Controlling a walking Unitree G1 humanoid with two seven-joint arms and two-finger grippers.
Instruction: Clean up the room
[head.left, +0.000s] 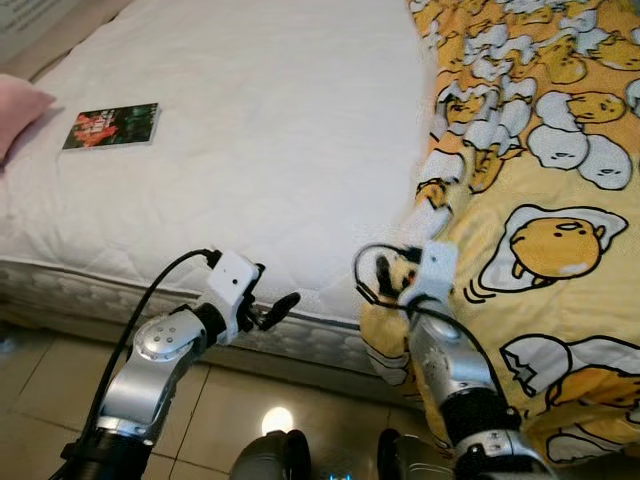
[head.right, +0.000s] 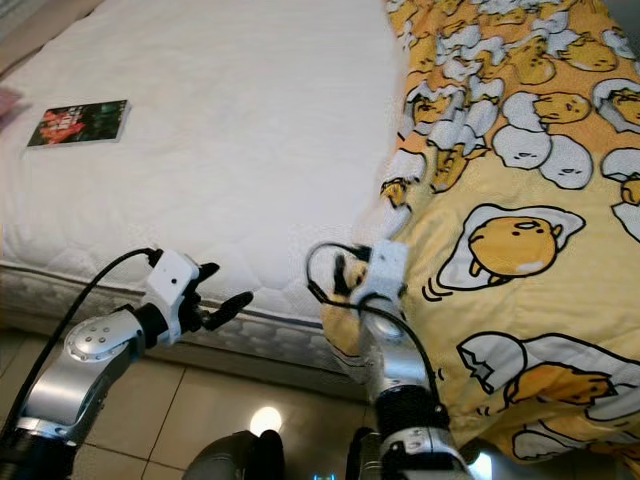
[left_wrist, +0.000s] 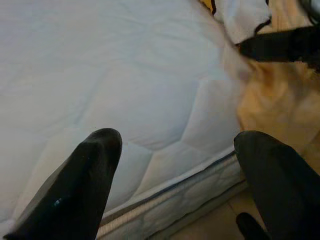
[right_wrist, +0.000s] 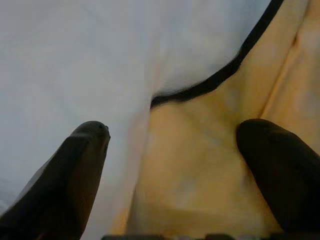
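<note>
Left eye view records a bed with a bare white quilted mattress (head.left: 250, 150) and a yellow blanket (head.left: 560, 250), printed with egg figures, covering the robot's right side of it and hanging over the near edge toward the tiled floor (head.left: 60, 380). A small book (head.left: 112, 126) with a dark, red-marked cover lies flat on the mattress, far to the left and well apart from the blanket. A pink pillow (head.left: 18, 112) sits at the left margin, near the book.

The left gripper (head.left: 270, 308) is raised just in front of the mattress's near edge. Left wrist view shows its fingers (left_wrist: 80, 185) spread wide, with mattress and bed edge between them and nothing held.

The right gripper (head.left: 395, 275) is at the blanket's left border, where the cloth folds over the bed edge. Right wrist view shows its fingers (right_wrist: 75, 175) spread apart, close over the yellow cloth and its black-lined print; contact with the cloth cannot be determined, and nothing is gripped.
</note>
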